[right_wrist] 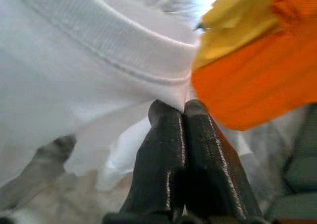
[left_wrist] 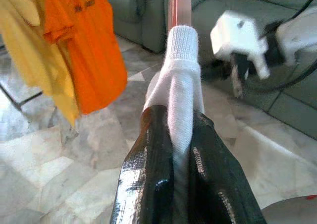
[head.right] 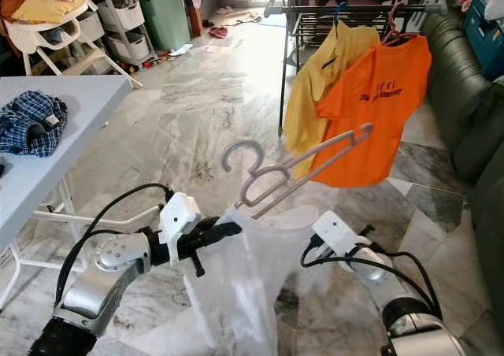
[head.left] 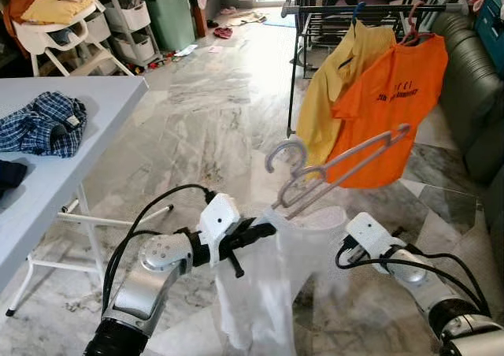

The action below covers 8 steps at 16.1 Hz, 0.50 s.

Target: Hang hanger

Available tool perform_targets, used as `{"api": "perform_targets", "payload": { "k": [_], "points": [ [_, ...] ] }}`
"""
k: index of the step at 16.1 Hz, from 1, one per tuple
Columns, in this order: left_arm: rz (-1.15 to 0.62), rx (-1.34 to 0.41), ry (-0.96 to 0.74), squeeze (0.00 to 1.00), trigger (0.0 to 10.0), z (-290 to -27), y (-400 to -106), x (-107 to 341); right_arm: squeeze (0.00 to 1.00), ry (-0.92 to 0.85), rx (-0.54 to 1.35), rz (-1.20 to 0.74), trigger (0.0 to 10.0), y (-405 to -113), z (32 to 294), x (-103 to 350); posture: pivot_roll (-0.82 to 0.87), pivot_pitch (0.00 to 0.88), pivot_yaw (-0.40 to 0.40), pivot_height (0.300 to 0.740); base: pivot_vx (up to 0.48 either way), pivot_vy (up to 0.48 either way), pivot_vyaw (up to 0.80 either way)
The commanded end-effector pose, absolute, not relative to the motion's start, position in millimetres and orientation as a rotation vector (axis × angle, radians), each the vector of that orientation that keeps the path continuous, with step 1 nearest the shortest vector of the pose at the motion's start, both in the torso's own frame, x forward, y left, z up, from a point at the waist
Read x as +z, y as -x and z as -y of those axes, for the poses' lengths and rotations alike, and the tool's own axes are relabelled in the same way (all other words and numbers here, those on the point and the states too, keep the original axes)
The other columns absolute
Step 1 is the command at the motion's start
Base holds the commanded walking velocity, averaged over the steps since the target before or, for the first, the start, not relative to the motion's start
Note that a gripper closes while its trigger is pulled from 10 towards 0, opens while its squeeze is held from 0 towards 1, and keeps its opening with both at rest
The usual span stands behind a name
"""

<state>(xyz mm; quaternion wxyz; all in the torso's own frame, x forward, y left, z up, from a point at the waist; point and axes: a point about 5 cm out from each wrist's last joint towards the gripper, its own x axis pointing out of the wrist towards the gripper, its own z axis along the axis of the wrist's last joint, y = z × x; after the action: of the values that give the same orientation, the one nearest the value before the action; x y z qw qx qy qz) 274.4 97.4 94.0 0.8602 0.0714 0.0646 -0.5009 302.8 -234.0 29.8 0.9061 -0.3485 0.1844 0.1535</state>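
Observation:
A white shirt (head.left: 260, 293) hangs low between my two arms. A pinkish-grey hanger (head.left: 340, 167) pokes up out of its neck, tilted, with the hook (head.left: 285, 154) on my left. My left gripper (left_wrist: 181, 116) is shut on bunched white fabric, with the hanger's bar running up past it. The right gripper (right_wrist: 183, 107) is shut on the shirt's edge near the collar. Ahead stands a black drying rack (head.left: 370, 8) carrying a yellow shirt (head.left: 339, 88) and an orange shirt (head.left: 386, 112) on hangers.
A light blue table (head.left: 71, 143) on my left holds a plaid garment (head.left: 43, 124). A dark green sofa (head.left: 472, 96) runs along the right. A white chair piled with clothes (head.left: 59, 17) and storage drawers (head.left: 130, 21) stand at the back left.

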Motion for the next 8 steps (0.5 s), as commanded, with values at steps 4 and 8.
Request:
{"api": "perform_targets", "payload": {
  "k": [4, 8],
  "points": [
    [-0.187, -1.031, -0.184, 0.00, 10.0, -112, -274, 75, 0.00, 0.768, 0.129, -0.229, 0.0, -317, 250, 58, -0.10, 0.030, 0.103, 0.740, 0.000, 0.000, 0.00],
    [-0.249, -1.080, -0.168, 0.00, 10.0, -117, -262, 58, 0.00, 0.776, 0.047, -0.177, 0.0, -325, 260, 74, -0.10, 0.034, 0.103, 0.740, 0.000, 0.000, 0.00]
  ]
}}
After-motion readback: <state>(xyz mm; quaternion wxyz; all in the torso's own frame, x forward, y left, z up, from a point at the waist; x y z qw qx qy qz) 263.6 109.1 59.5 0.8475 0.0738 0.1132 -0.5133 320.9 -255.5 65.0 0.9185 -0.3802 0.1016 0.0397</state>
